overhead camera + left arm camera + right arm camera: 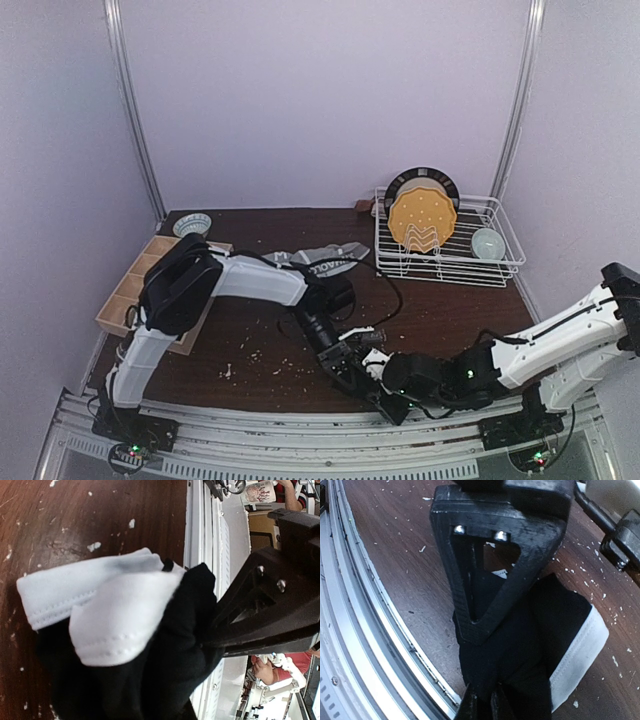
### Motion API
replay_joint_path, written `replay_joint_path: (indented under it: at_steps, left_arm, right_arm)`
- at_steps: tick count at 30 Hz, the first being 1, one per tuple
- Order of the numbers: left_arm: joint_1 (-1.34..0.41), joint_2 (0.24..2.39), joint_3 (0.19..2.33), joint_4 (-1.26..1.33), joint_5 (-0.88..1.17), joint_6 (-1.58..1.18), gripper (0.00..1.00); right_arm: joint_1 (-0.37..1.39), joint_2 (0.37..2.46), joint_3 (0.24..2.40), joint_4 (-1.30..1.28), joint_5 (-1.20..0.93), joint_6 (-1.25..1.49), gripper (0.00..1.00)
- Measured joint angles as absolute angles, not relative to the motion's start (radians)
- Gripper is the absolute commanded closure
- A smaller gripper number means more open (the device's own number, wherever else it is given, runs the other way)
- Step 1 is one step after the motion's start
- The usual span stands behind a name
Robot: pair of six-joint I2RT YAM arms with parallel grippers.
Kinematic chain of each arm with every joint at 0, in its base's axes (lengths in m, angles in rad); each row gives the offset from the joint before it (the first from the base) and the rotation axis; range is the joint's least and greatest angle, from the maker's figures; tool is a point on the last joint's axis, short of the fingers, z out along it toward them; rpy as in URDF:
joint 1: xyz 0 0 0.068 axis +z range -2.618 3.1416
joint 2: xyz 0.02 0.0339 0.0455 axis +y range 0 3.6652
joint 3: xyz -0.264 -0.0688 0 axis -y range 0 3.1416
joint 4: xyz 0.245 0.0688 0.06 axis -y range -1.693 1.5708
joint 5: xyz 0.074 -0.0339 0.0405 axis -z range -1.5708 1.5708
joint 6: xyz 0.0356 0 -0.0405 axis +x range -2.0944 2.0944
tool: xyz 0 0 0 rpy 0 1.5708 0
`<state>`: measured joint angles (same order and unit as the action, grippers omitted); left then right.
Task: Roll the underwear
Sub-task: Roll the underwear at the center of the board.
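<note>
1. Your left gripper [470, 631] is closed tight. Its tip is sunk into the bunched cloth of the black brief [150, 675], so it has that cloth pinched.
2. Your right gripper [484, 705] reaches in low along the near edge. Its two fingers stand almost together, with a fold of the same black brief caught between them.
3. You have the brief between the two grippers at the front of the table [395, 550], just beside the metal rail [365, 630] that runs along the near edge. You cannot tell from these views whether the cloth rests fully on the wood or is partly lifted.
4. The brief is bunched and folded over, not flat. Its white waistband [55, 597] is doubled on itself and shows on the side away from the rail.
5. A grey brief [325, 258] with white lettering on its waistband lies spread out farther back. It is well apart from both grippers and just left of the dish rack [500, 268].
6. The rack holds a yellow plate [422, 220] standing upright and a pale bowl [488, 243].
7. A wooden tray [125, 290] with compartments sits at the left edge, and a small bowl [192, 224] sits behind it.
8. Pale flecks [255, 355] are scattered over the dark wood.
</note>
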<state>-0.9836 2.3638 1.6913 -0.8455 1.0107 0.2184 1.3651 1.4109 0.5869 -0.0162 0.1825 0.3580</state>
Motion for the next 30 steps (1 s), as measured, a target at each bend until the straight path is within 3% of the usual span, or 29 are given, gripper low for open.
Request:
replay_joint_path:
  at_steps: [1, 2, 3, 4, 9, 20, 30]
  left_arm:
    - [-0.984, 2.36, 1.686, -0.838, 1.009, 0.213, 0.88]
    - [-0.984, 2.349, 1.669, -0.822, 1.003, 0.204, 0.73]
    - [-0.985, 2.332, 1.645, -0.798, 0.993, 0.192, 0.25]
    - [-0.984, 2.309, 1.615, -0.768, 0.977, 0.175, 0.05]
    - [-0.981, 2.187, 1.493, -0.664, 0.92, 0.104, 0.02]
    - [-0.975, 1.913, 1.172, -0.361, 0.564, -0.051, 0.02]
    - [-1.029, 1.684, 0.804, 0.084, 0.317, -0.123, 0.02]
  right_arm:
    - [1.364, 1.415, 0.587, -0.014, 0.179, 0.379, 1.0]
    - [1.361, 1.416, 0.586, -0.01, 0.175, 0.402, 1.0]
    - [1.356, 1.415, 0.58, 0.004, 0.166, 0.424, 1.0]
    - [1.347, 1.414, 0.567, 0.03, 0.15, 0.447, 1.0]
    - [1.315, 1.406, 0.488, 0.154, 0.082, 0.532, 1.0]
    - [1.154, 1.34, 0.36, 0.362, -0.171, 0.657, 1.0]
    - [0.994, 1.338, 0.312, 0.463, -0.413, 0.767, 1.0]
